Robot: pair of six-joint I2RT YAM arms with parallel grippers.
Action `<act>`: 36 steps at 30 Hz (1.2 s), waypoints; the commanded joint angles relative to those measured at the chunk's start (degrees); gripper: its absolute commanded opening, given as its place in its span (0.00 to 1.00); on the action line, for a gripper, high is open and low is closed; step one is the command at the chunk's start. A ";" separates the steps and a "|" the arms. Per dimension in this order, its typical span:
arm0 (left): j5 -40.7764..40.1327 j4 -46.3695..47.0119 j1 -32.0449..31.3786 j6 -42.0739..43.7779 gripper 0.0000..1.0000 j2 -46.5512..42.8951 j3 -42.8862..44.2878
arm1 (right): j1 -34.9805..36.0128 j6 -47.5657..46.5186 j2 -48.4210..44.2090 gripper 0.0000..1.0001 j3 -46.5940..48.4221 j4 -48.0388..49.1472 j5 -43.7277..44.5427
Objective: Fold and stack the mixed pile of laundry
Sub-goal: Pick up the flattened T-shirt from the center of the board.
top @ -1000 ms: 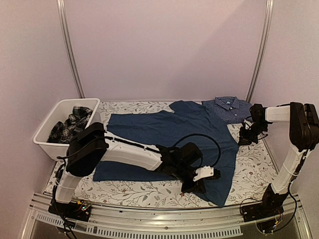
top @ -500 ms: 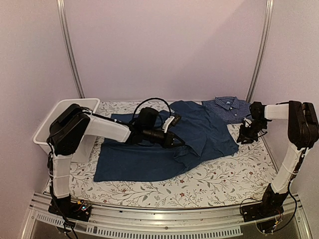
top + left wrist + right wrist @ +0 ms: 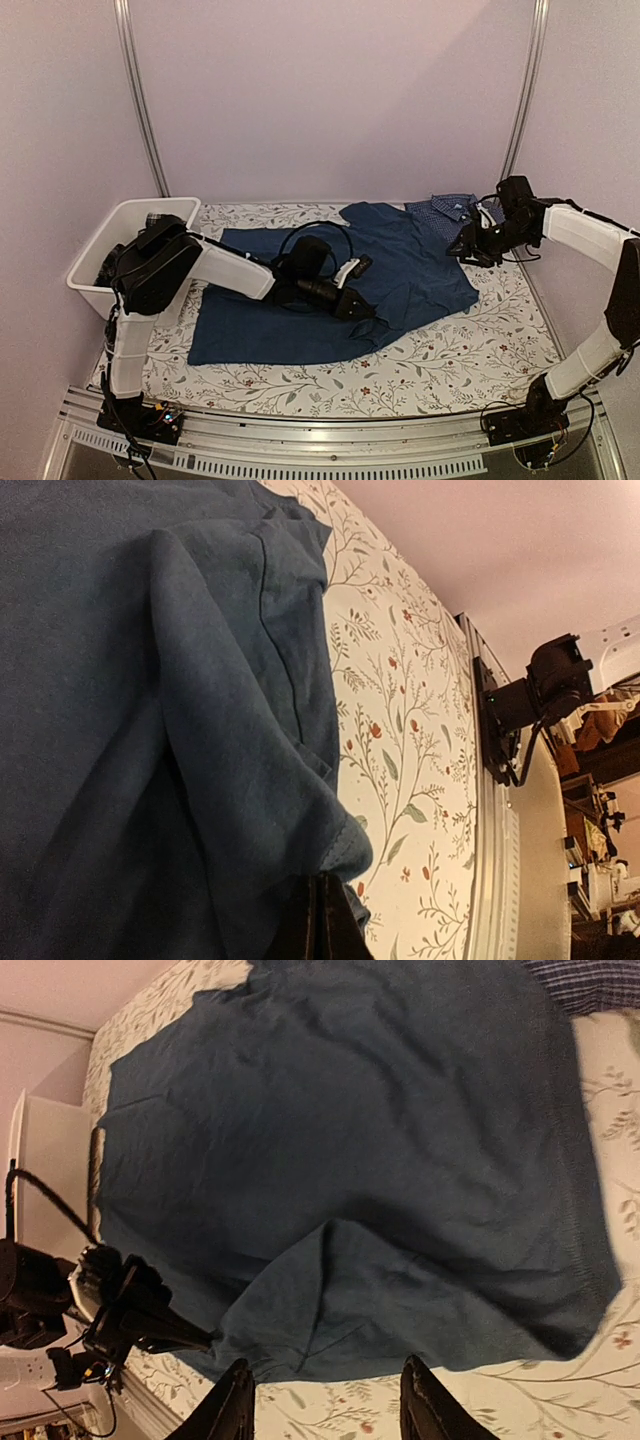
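Lying w/ long axis L-R, T-shirt (image 3: 262, 335) hem at left.

You see that the dark blue T-shirt (image 3: 250, 330) is matt, soft, wrinkled cloth; the tablecloth (image 3: 480, 350) is smooth printed cloth; the tub (image 3: 160, 202) is smooth white plastic.

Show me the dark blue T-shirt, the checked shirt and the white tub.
dark blue T-shirt (image 3: 245, 325), top view, flat left part.
checked shirt (image 3: 441, 208), top view, near its collar.
white tub (image 3: 120, 226), top view, inner left wall.
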 commanded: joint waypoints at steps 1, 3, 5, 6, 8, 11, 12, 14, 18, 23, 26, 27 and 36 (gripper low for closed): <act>0.05 0.07 -0.08 -1.41 0.00 0.66 0.92 | 10.14 10.72 -0.38 0.46 -6.71 9.18 -10.68; -0.09 0.15 0.28 -2.37 0.00 1.03 0.83 | 13.22 13.42 1.23 0.42 -7.17 11.85 -11.88; 0.01 0.40 0.75 -3.95 0.00 1.37 0.59 | 16.08 14.81 3.47 0.41 -7.14 13.58 -11.47; -0.11 0.46 1.03 -4.87 0.00 1.72 0.56 | 17.25 15.72 4.43 0.41 -7.46 14.73 -11.45; 0.07 0.57 1.68 -6.44 0.00 2.73 0.63 | 19.19 16.86 6.60 0.41 -8.27 15.76 -11.11; -0.54 -0.56 2.56 -8.05 0.00 3.89 1.06 | 21.15 18.49 9.19 0.39 -9.64 16.81 -10.46; -0.83 -1.06 2.80 -8.92 0.00 4.20 1.09 | 21.62 18.83 9.51 0.38 -10.04 16.96 -10.03; -1.12 -1.24 3.33 -10.12 0.00 4.64 0.85 | 22.14 19.11 10.04 0.36 -10.42 16.79 -9.15; -1.80 -1.54 4.04 -11.58 0.00 5.30 0.56 | 22.51 19.14 10.79 0.32 -10.94 15.48 -7.33; -1.45 -2.19 4.46 -11.40 0.00 6.18 1.51 | 23.30 19.30 11.56 0.30 -11.67 14.32 -5.50; -1.40 -2.27 4.47 -11.30 0.00 6.30 1.74 | 24.01 19.38 12.53 0.30 -11.73 14.51 -4.91; -1.40 -2.34 4.50 -11.29 0.00 6.37 1.79 | 24.25 19.43 13.06 0.30 -11.77 14.82 -4.82; -1.48 -2.68 4.43 -10.58 0.00 6.13 1.37 | 25.32 20.38 17.98 0.29 -11.36 18.16 -4.74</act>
